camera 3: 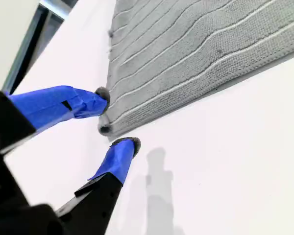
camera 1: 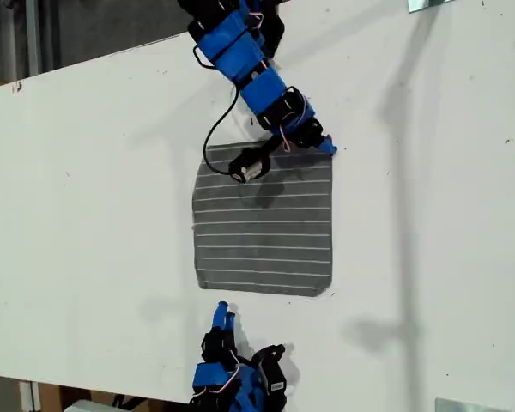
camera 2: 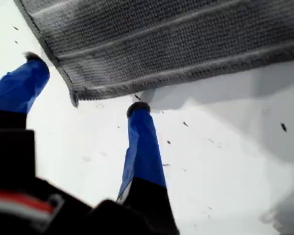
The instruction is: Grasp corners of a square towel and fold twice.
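Both grippers' jaws apart, prob. at towel (camera 1: 264,227) corners.

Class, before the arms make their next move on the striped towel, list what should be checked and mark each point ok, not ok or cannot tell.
1. Towel lies flat and unfolded on the table: ok.
2. My first hand is open: ok, fingers spread.
3. My first hand is lined up with its corner: ok, the corner sits by the open fingertips.
4. My second hand is open with its corner between the fingers: ok.
5. Corners gripped: not ok, neither hand has closed.
6. Black cable looping over the towel's edge stays off the cloth: cannot tell.
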Controlling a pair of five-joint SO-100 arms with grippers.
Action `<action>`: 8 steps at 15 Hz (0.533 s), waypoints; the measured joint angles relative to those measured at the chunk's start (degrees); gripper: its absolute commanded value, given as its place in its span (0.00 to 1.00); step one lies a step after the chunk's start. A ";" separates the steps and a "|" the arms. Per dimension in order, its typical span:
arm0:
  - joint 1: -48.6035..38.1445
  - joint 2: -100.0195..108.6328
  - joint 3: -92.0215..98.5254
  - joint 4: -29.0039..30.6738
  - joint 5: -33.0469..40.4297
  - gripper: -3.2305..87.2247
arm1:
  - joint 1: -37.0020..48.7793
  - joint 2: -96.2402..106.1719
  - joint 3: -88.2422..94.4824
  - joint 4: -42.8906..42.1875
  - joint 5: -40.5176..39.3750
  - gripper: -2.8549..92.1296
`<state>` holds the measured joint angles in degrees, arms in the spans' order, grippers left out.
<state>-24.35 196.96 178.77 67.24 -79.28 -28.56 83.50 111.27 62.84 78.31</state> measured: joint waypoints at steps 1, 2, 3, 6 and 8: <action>-0.09 0.00 0.00 0.00 0.00 0.21 | 0.18 -3.08 -2.20 0.26 0.09 0.39; 0.00 0.00 0.00 0.00 0.00 0.21 | 0.26 -5.71 -4.39 -0.09 -0.97 0.32; -0.09 0.00 0.00 0.00 0.00 0.20 | 1.14 -7.56 -5.98 0.00 -2.11 0.15; 0.79 -0.88 0.00 -0.26 -0.44 0.17 | 2.72 -12.92 -13.10 -1.76 -4.83 0.03; 2.99 -8.96 -2.29 -0.53 -4.75 0.16 | 3.16 -13.89 -14.85 -1.58 -5.54 0.03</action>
<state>-21.36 188.00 176.48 66.71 -84.02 -25.40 69.61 96.42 61.26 72.77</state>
